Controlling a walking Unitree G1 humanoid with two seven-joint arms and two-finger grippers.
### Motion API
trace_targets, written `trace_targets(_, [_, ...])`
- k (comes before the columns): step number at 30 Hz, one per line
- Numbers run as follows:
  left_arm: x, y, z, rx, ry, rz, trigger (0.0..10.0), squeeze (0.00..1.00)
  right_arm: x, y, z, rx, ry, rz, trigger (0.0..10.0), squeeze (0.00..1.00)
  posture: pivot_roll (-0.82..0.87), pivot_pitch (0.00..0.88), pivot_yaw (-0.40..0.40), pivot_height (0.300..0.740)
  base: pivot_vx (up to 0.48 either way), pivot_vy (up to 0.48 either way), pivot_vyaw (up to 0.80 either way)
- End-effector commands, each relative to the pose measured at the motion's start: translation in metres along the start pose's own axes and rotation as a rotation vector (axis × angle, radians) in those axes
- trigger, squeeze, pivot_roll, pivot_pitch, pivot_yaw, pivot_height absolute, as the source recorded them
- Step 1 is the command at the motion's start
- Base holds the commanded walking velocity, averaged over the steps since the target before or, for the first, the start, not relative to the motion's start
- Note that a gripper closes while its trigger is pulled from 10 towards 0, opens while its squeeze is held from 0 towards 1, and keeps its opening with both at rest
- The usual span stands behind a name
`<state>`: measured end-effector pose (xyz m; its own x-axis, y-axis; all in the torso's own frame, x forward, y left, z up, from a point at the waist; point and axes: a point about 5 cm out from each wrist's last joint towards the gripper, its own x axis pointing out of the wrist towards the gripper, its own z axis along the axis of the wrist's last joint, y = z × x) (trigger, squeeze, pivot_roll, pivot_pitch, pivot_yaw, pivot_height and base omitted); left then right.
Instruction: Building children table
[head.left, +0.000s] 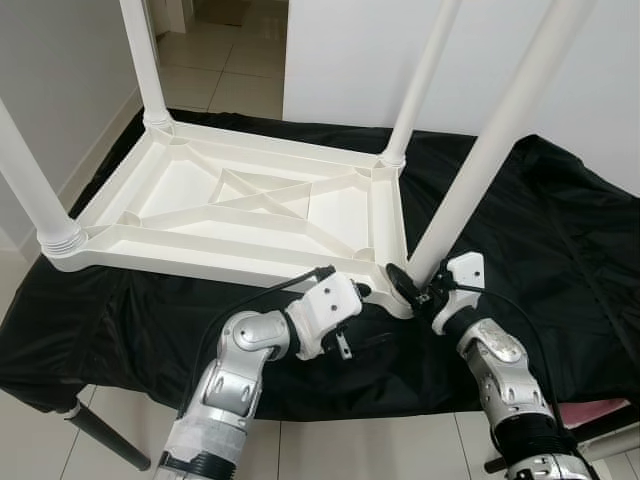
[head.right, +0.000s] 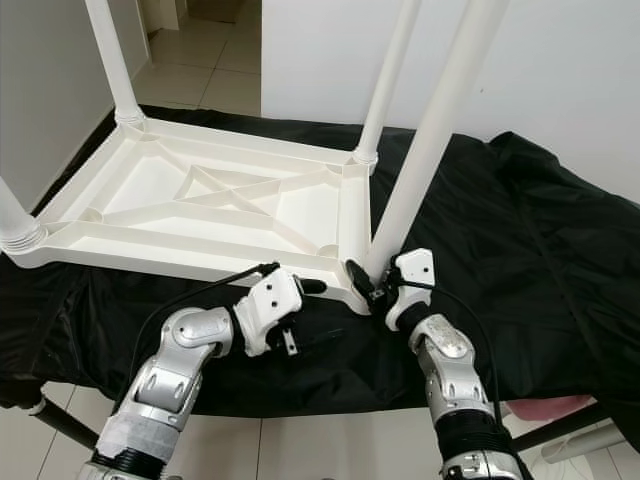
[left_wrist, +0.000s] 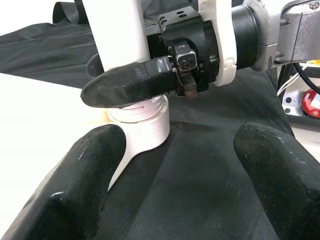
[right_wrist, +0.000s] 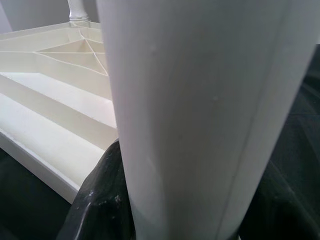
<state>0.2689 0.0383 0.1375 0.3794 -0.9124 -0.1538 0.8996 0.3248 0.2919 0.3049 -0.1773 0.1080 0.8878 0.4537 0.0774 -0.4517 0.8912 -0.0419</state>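
A white plastic table (head.left: 240, 200) lies upside down on a black cloth. Three legs stand upright in its corners: near left (head.left: 30, 180), far left (head.left: 145, 60) and far right (head.left: 420, 80). The fourth leg (head.left: 490, 150) leans to the right above the near right corner, its threaded end (left_wrist: 140, 107) sitting in the corner socket (left_wrist: 145, 135). My right gripper (head.left: 410, 283) is shut on this leg just above the socket; one finger (left_wrist: 130, 82) wraps its base. My left gripper (head.left: 368, 300) hovers open just left of that corner, fingers (left_wrist: 90, 185) wide apart with nothing between them.
The black cloth (head.left: 560, 230) covers a low surface whose front edge is under my arms. A white wall rises behind, with a tiled floor and a doorway at the back left. A pink object (head.left: 600, 410) lies at the lower right, a black support leg (head.left: 105, 435) at the lower left.
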Motion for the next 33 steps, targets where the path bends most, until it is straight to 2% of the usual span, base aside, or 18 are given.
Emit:
trace_targets(1, [0.002, 0.009, -0.002, 0.001, 0.014, 0.212, 10.0, 0.00, -0.003, -0.003, -0.005, -0.002, 0.025, -0.005, 0.0, 0.00, 0.00, 0.000, -0.089, 0.740, 0.000, 0.000, 0.00])
trace_targets(3, [0.002, 0.009, -0.001, 0.002, 0.014, 0.210, 10.0, 0.00, -0.003, -0.003, -0.005, -0.001, 0.024, -0.004, 0.0, 0.00, -0.01, 0.000, -0.089, 0.740, 0.000, 0.000, 0.00])
trace_targets(4, [0.003, 0.010, -0.001, 0.003, 0.010, 0.209, 10.0, 0.00, -0.004, -0.002, -0.007, 0.007, 0.025, -0.016, 10.0, 0.00, -0.01, 0.000, -0.089, 0.740, 0.000, 0.000, 0.00])
trace_targets(12, [0.004, 0.010, 0.000, 0.004, 0.007, 0.206, 10.0, 0.00, -0.004, 0.002, -0.009, 0.030, 0.031, -0.067, 10.0, 0.00, -0.02, 0.000, -0.088, 0.740, 0.000, 0.000, 0.00])
trace_targets(14, [0.005, 0.008, -0.001, 0.001, 0.007, 0.204, 10.0, 0.00, -0.003, 0.005, -0.011, 0.049, 0.042, -0.205, 10.0, 0.00, -0.02, 0.000, -0.090, 0.740, 0.000, 0.000, 0.00])
trace_targets(18, [0.005, 0.008, -0.001, 0.000, 0.008, 0.204, 10.0, 0.00, -0.002, 0.011, -0.012, 0.071, 0.041, -0.258, 10.0, 0.00, -0.02, 0.000, -0.091, 0.740, 0.000, 0.000, 0.00])
trace_targets(20, [0.006, 0.007, 0.000, 0.000, 0.004, 0.202, 10.0, 0.00, 0.000, 0.017, -0.015, 0.092, 0.060, -0.411, 10.0, 0.00, -0.02, 0.000, -0.093, 0.740, 0.000, 0.000, 0.00])
trace_targets(21, [0.006, 0.007, 0.000, 0.000, 0.004, 0.202, 10.0, 0.00, 0.000, 0.017, -0.015, 0.092, 0.060, -0.411, 10.0, 0.00, -0.02, 0.000, -0.093, 0.740, 0.000, 0.000, 0.00])
trace_targets(23, [0.006, 0.008, 0.000, -0.002, 0.003, 0.203, 10.0, 0.00, 0.002, 0.024, -0.018, 0.112, 0.075, -0.536, 10.0, 0.00, -0.02, 0.000, -0.095, 0.740, 0.000, 0.000, 0.00])
trace_targets(25, [0.006, 0.008, 0.000, -0.002, 0.003, 0.204, 10.0, 0.00, 0.003, 0.026, -0.018, 0.118, 0.081, -0.556, 10.0, 0.00, -0.02, 0.000, -0.095, 0.740, 0.000, 0.000, 0.00])
trace_targets(26, [0.006, 0.007, 0.000, -0.003, 0.004, 0.204, 10.0, 0.00, 0.005, 0.032, -0.019, 0.169, 0.079, -0.611, 10.0, 0.00, -0.02, 0.000, -0.096, 0.740, 0.000, 0.000, 0.00])
trace_targets(29, [0.006, 0.007, 0.000, -0.003, 0.004, 0.204, 10.0, 0.00, 0.007, 0.037, -0.019, 0.174, 0.079, -0.630, 10.0, 0.00, -0.02, 0.000, -0.096, 0.740, 0.000, 0.000, 0.00])
trace_targets(31, [0.006, 0.007, 0.000, -0.004, 0.003, 0.207, 10.0, 0.00, 0.013, 0.046, -0.017, 0.184, 0.079, -0.621, 10.0, 0.00, -0.01, 0.000, -0.101, 0.740, 0.000, 0.000, 0.00])
trace_targets(33, [0.006, 0.007, 0.000, -0.005, 0.003, 0.208, 10.0, 0.00, 0.014, 0.047, -0.016, 0.179, 0.077, -0.617, 10.0, 0.00, -0.01, 0.000, -0.105, 0.740, 0.000, 0.000, 0.00])
